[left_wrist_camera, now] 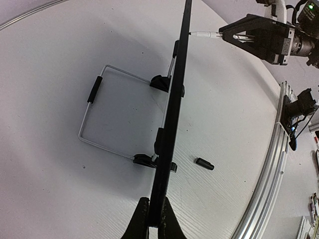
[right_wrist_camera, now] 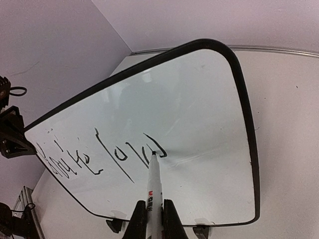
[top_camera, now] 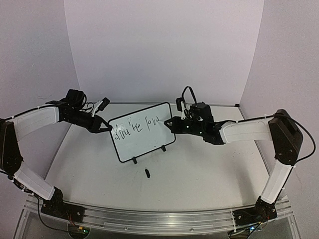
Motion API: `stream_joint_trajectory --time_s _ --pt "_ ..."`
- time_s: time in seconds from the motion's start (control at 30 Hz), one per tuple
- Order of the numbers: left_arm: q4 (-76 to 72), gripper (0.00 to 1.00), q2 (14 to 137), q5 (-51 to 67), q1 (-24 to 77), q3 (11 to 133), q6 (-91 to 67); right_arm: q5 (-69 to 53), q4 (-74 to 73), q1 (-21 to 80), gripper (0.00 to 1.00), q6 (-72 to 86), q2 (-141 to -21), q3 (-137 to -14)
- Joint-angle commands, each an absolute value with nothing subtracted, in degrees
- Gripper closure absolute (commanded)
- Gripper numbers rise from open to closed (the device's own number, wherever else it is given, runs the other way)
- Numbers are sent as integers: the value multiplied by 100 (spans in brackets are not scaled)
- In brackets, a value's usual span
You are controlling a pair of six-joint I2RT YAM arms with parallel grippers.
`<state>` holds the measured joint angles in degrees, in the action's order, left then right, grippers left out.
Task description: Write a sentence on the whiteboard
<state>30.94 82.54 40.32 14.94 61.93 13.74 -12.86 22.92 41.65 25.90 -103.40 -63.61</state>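
The whiteboard stands tilted on its two black feet in the middle of the table. My left gripper is shut on its left edge, which the left wrist view shows edge-on as the whiteboard pinched between the left gripper jaws. My right gripper is shut on a white marker. The marker tip touches the whiteboard at the end of the sentence. The sentence runs as one line of dark script, roughly "You're lov". The right gripper sits at the board's right edge.
A small black marker cap lies on the table in front of the board, also seen as the cap. A wire stand props the board from behind. An aluminium rail runs along the near edge. White walls enclose the back and sides.
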Motion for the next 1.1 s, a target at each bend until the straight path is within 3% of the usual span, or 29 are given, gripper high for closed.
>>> stream_joint_trajectory --time_s 0.0,0.7,1.07 --pt "3182 100 8371 3420 1462 6340 1544 -1187 2417 4141 100 2654 -10471 -6268" --pt "3182 100 8362 3429 1459 6342 1540 -561 2296 4141 100 2580 -10003 -6086" --pt "3182 100 8359 3428 1466 6340 1540 -938 2421 4101 100 2588 -9855 -6140"
